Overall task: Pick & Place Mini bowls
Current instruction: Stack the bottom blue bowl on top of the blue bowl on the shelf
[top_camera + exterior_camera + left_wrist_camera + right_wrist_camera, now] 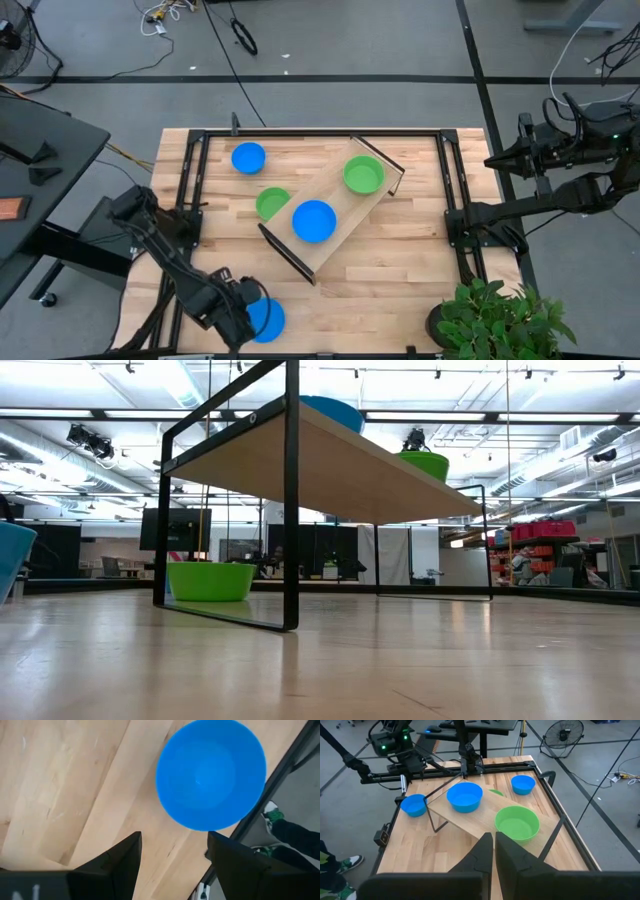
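- The left gripper [245, 318] is held over the table's near-left corner, fingers spread wide and empty — a blue mini bowl [266, 320] lies just beyond them.
- On the raised wooden tray [335, 205] are seen a blue bowl [314, 221] and a green bowl [363, 175].
- A second green bowl [271, 203] sits partly under the tray; another blue one [248, 158] rests near the far-left corner.
- The right gripper [494, 851] is parked off the table's right edge, fingers pressed together, nothing held.

Overhead looking down, low level view, wrists sharing table [400, 260]
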Tool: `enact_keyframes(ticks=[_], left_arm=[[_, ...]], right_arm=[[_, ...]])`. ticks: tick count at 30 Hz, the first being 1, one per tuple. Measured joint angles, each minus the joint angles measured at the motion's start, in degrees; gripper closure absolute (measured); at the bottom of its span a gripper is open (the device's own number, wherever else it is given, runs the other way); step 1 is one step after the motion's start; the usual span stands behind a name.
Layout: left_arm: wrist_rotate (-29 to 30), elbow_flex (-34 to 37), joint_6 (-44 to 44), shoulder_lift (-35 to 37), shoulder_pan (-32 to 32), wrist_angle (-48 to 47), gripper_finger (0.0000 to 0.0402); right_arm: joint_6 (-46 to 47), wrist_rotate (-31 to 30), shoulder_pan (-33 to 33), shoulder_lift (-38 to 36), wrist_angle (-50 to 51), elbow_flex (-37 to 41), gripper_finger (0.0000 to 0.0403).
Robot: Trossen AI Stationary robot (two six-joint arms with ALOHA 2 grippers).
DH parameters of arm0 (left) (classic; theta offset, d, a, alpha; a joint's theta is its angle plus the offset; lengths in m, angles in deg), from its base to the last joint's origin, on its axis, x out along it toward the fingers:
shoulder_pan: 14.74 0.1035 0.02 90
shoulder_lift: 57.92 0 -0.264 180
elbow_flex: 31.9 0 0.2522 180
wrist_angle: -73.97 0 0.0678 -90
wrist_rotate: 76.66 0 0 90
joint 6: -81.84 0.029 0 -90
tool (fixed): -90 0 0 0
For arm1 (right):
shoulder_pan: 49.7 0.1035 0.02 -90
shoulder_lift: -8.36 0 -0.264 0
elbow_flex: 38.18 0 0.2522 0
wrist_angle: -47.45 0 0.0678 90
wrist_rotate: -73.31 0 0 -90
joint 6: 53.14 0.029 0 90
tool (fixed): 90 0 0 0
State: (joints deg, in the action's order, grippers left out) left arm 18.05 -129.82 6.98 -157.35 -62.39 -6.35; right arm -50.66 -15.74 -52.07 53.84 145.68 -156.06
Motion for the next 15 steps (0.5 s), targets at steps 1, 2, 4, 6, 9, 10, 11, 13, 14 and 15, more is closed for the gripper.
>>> enact_keyframes(ticks=[1, 2, 4, 6, 9, 10, 11, 13, 14, 15], left_arm=[[0.04, 0.0, -0.43, -0.42, -0.19, 0.06, 0.017], [0.13, 0.0, -0.76, -0.83, -0.27, 0.18, 0.017], [0.17, 0.0, -1.0, -1.74, -0.25, 0.98, 0.017], [0.16, 0.02, -0.99, -2.49, -0.25, 2.14, 0.017], [0.2, 0.02, -0.97, -3.51, -0.2, 3.99, 0.017], [0.2, 0.02, -0.97, -3.89, -0.09, 4.3, 0.017], [0.2, 0.02, -0.99, -4.24, -0.07, 4.47, 0.017], [0.2, 0.02, -0.97, -4.79, -0.07, 4.43, 0.017], [0.26, 0.02, -0.97, -5.08, -0.07, 4.41, 0.017], [0.49, 0.02, -0.95, -5.42, -0.07, 4.43, 0.017]], right_arm=[[0.0, 0.0, 0.01, 0.0, -0.02, 0.0, 0.038], [0.0, 0.0, 0.0, 0.0, 0.0, 0.0, 0.038], [0.0, 0.0, 0.02, 0.0, -0.02, 0.0, 0.038], [0.0, 0.0, 0.02, 0.0, -0.02, 0.0, 0.038], [0.0, 0.0, 0.02, 0.0, -0.01, 0.0, 0.038], [0.0, 0.0, 0.01, 0.0, -0.02, 0.0, 0.038], [0.0, 0.0, 0.0, 0.0, -0.02, 0.0, 0.038], [0.0, 0.0, 0.0, 0.0, 0.0, 0.0, 0.038], [0.0, 0.0, 0.01, 0.0, -0.01, 0.0, 0.038], [0.0, 0.0, 0.0, 0.0, -0.02, 0.0, 0.038]])
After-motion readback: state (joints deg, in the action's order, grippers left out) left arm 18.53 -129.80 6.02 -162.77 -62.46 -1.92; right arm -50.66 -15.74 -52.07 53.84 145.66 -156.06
